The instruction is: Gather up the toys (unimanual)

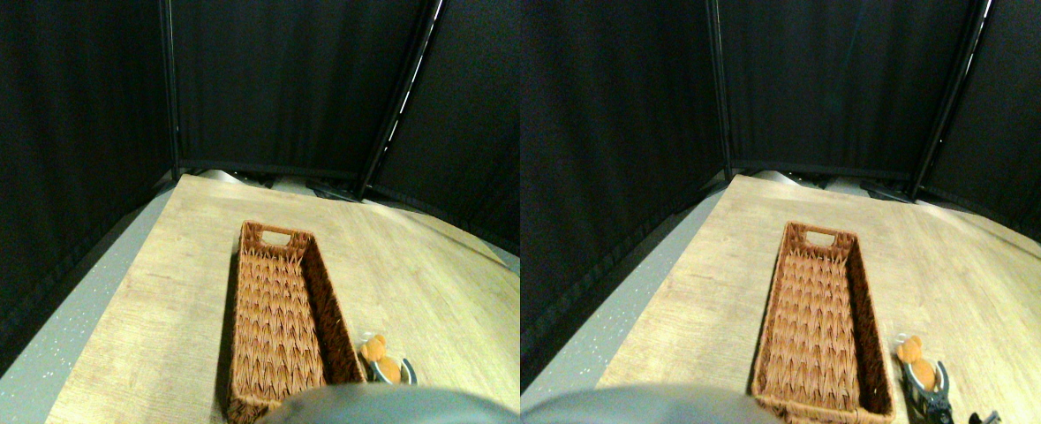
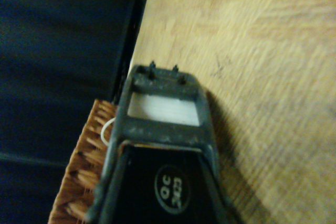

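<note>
One orange plush toy [image 1: 373,348] lies on the wooden desk [image 1: 149,309] at the lower right of the left half of the stereo view, just beside the right wall of the long brown woven basket [image 1: 259,265], whose inside shows no toys in the part that is visible. The pincer [image 1: 394,369] sits right at the toy from below in the frame, its grey jaw frame close around or against the plush body; whether the jaws are spread or pressed onto the toy cannot be told from either view. In the wrist view the dark jaw frame fills the lower middle, with a strip of basket weave and a thin white string loop [image 2: 106,129] at its lower left, while the toy itself is hidden there. By its look the toy should be very light and soft, giving under pressure rather than slipping, and not fragile, so a firm pinch across the thick middle of the body seems the safest hold; the loop is thin and limp and would probably be a poor target. The main risk is that the jaw snags the basket wall, since the toy lies so near it.
</note>
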Action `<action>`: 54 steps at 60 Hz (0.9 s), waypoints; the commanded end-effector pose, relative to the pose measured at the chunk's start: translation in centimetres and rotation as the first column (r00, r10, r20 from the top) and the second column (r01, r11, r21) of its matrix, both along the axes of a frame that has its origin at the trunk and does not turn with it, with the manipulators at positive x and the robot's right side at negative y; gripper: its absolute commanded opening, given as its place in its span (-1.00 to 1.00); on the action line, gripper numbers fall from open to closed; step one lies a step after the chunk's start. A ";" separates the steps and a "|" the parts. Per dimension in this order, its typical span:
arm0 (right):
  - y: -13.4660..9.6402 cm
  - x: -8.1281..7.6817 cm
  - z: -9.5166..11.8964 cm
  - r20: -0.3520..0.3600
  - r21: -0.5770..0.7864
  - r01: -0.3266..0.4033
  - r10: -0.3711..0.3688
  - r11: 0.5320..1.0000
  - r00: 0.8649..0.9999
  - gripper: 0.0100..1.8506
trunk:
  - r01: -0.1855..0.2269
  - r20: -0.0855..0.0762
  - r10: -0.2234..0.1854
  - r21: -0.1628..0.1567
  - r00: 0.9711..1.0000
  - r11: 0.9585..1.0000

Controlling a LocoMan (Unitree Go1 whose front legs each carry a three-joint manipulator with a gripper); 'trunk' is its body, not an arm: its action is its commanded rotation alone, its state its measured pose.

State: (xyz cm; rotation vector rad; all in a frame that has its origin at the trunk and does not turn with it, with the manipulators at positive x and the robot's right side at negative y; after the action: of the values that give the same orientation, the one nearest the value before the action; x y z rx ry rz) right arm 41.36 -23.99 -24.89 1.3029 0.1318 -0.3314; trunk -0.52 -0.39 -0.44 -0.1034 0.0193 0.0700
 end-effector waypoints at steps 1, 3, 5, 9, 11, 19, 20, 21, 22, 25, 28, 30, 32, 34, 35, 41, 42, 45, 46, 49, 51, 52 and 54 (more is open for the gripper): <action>0.1 0.3 0.5 0.077 -0.029 0.035 -0.033 0.999 0.997 -0.95 | -0.007 -0.026 0.007 -0.014 1.000 1.000; 0.1 0.4 0.6 0.085 -0.050 0.042 -0.038 0.998 0.996 -0.95 | -0.007 -0.026 0.007 -0.014 1.000 1.000; 0.0 0.4 0.7 0.082 -0.056 0.041 -0.036 0.998 0.996 -0.95 | -0.006 -0.024 0.006 -0.013 1.000 1.000; -0.3 0.6 1.2 0.083 -0.068 0.046 -0.040 0.997 0.996 -0.95 | -0.005 -0.023 0.005 -0.013 1.000 1.000; -0.3 0.6 1.4 0.082 -0.070 0.048 -0.042 0.996 0.996 -0.95 | 0.000 -0.022 0.000 -0.012 1.000 1.000; -0.4 0.9 2.6 0.110 -0.201 0.018 0.004 0.979 0.994 -0.95 | 0.001 -0.019 -0.001 -0.014 1.000 1.000; -0.3 1.0 2.8 0.117 -0.216 0.008 0.018 0.976 0.993 -0.95 | 0.001 -0.019 -0.001 -0.014 1.000 1.000; -0.3 1.1 3.0 0.128 -0.236 -0.001 0.032 0.972 0.991 -0.95 | 0.001 -0.019 -0.001 -0.014 1.000 1.000; -0.3 1.2 3.2 0.138 -0.254 -0.010 0.046 0.967 0.989 -0.95 | 0.000 -0.017 0.000 -0.017 1.000 1.000; -0.2 1.4 3.7 0.143 -0.272 -0.026 0.067 0.962 0.987 -0.95 | -0.001 -0.013 0.000 -0.019 1.000 1.000; 0.0 1.8 4.7 0.168 -0.342 -0.063 0.127 0.938 0.977 -0.95 | -0.003 -0.010 0.002 -0.022 1.000 1.000; 0.1 1.9 5.1 0.174 -0.361 -0.072 0.143 0.930 0.974 -0.95 | -0.003 -0.008 0.003 -0.023 1.000 1.000; 0.5 2.3 5.8 0.184 -0.369 -0.080 0.157 0.926 0.970 -0.95 | -0.006 -0.004 0.006 -0.027 1.000 1.000; 0.6 2.5 6.2 0.184 -0.368 -0.084 0.161 0.926 0.970 -0.95 | -0.007 -0.002 0.007 -0.030 1.000 1.000; 0.8 2.6 6.5 0.189 -0.344 -0.093 0.166 0.934 0.968 -0.95 | -0.008 -0.001 0.008 -0.031 1.000 0.999; 1.9 3.5 8.0 0.213 -0.328 -0.117 0.194 0.938 0.958 -0.95 | -0.018 0.005 0.019 -0.046 1.000 0.999; 2.1 3.6 8.3 0.206 -0.337 -0.114 0.191 0.935 0.960 -0.95 | -0.020 0.005 0.020 -0.047 1.000 0.999; 2.6 3.9 9.1 0.203 -0.366 -0.131 0.217 0.921 0.955 -0.95 | -0.027 0.009 0.027 -0.057 1.000 0.998; 2.8 4.1 9.3 0.200 -0.374 -0.137 0.224 0.917 0.954 -0.95 | -0.028 0.010 0.029 -0.059 1.000 0.998; 3.2 4.4 9.6 0.195 -0.378 -0.151 0.238 0.914 0.952 -0.95 | -0.035 0.013 0.036 -0.067 0.999 0.997; 3.5 4.6 10.0 0.194 -0.377 -0.162 0.248 0.912 0.949 -0.95 | -0.041 0.013 0.042 -0.074 0.999 0.996; 3.7 4.7 10.1 0.190 -0.384 -0.165 0.252 0.909 0.949 -0.95 | -0.042 0.013 0.043 -0.076 0.999 0.996; 3.9 4.8 10.3 0.191 -0.396 -0.167 0.259 0.903 0.947 -0.95 | -0.046 0.014 0.047 -0.081 0.999 0.996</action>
State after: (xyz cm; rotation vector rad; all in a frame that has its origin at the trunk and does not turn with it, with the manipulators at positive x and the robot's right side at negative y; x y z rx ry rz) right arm 45.93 -20.77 -15.71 0.9494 0.0356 -0.0643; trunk -0.15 -0.39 -0.23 -0.1488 0.0073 0.0946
